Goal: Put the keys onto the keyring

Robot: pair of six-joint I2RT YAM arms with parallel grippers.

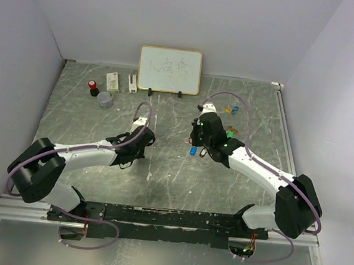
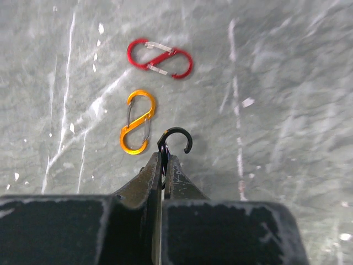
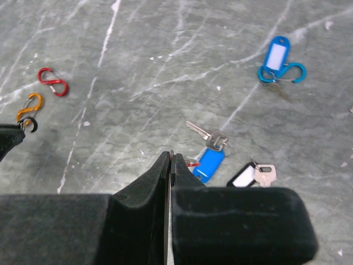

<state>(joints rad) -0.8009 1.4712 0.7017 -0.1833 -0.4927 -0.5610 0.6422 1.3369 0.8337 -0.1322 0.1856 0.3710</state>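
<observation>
My left gripper (image 2: 164, 157) is shut on a black hook-shaped keyring clip (image 2: 177, 137) and holds it just off the table. An orange clip (image 2: 138, 122) and a red clip (image 2: 160, 58) lie ahead of it. My right gripper (image 3: 170, 157) is shut on a thin metal piece with a bit of red tag (image 3: 192, 163) beside the fingers. A metal key on a blue tag (image 3: 210, 163) lies just right of its tips. A key on a black-and-white tag (image 3: 251, 174) lies further right. A blue tag on a blue clip (image 3: 276, 62) lies at the far right.
A whiteboard (image 1: 170, 70) stands at the back. A red-topped item (image 1: 93, 87), a grey cup (image 1: 105, 99) and white boxes (image 1: 113, 80) sit at the back left. Green (image 1: 229, 134) and yellow-blue pieces (image 1: 232, 108) lie behind the right arm.
</observation>
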